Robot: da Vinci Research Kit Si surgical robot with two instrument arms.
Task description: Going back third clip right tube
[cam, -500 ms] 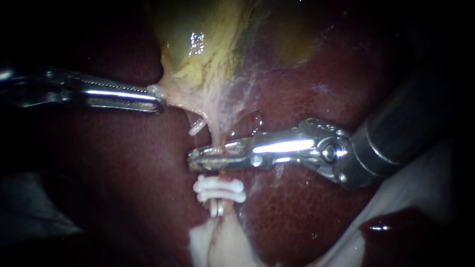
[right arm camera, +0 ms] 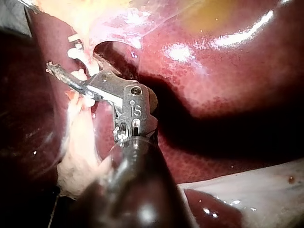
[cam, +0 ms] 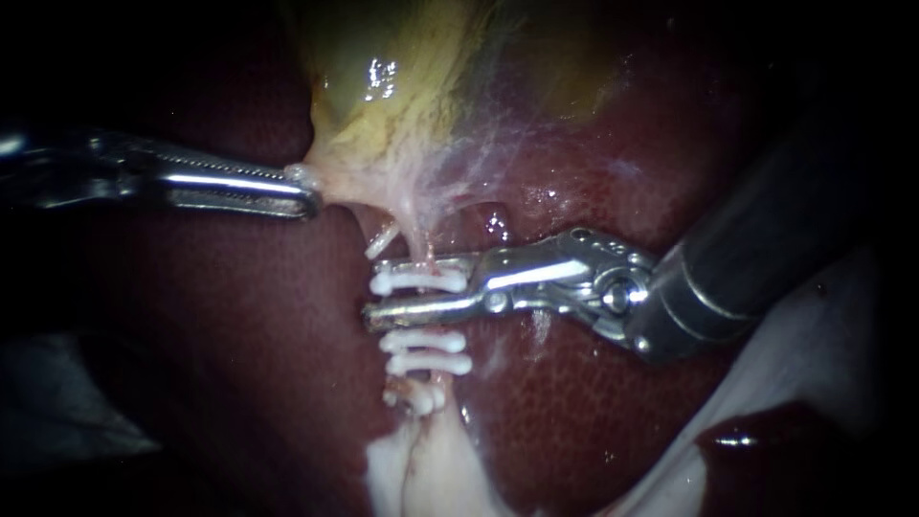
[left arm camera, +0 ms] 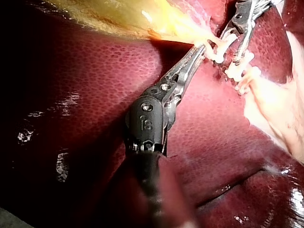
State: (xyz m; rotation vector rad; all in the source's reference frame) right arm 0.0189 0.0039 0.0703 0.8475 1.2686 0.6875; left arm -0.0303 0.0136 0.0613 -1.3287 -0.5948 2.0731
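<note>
My right instrument (cam: 375, 293) comes in from the right, and its jaws stand open around a white clip (cam: 421, 280) that sits across the right tube (cam: 419, 236). Two more white clips (cam: 427, 352) lie on the same tube just below the lower jaw. Further left, another white clip (cam: 382, 241) shows on a second strand. My left instrument (cam: 304, 191) is shut on the pale edge of the gallbladder (cam: 402, 105) and holds it taut to the left. The left wrist view shows those jaws (left arm camera: 202, 47) gripping the tissue beside the clips (left arm camera: 237, 71). In the right wrist view the open jaws (right arm camera: 64, 76) reach across the tube.
Dark red liver (cam: 593, 402) surrounds the tube on both sides. Pale white tissue (cam: 421, 469) lies below the clips, and a white sheet (cam: 804, 373) shows under the right shaft.
The right instrument's jaws, shut across the tube before, have opened and left a new white clip above the other two. The left instrument has kept its hold.
</note>
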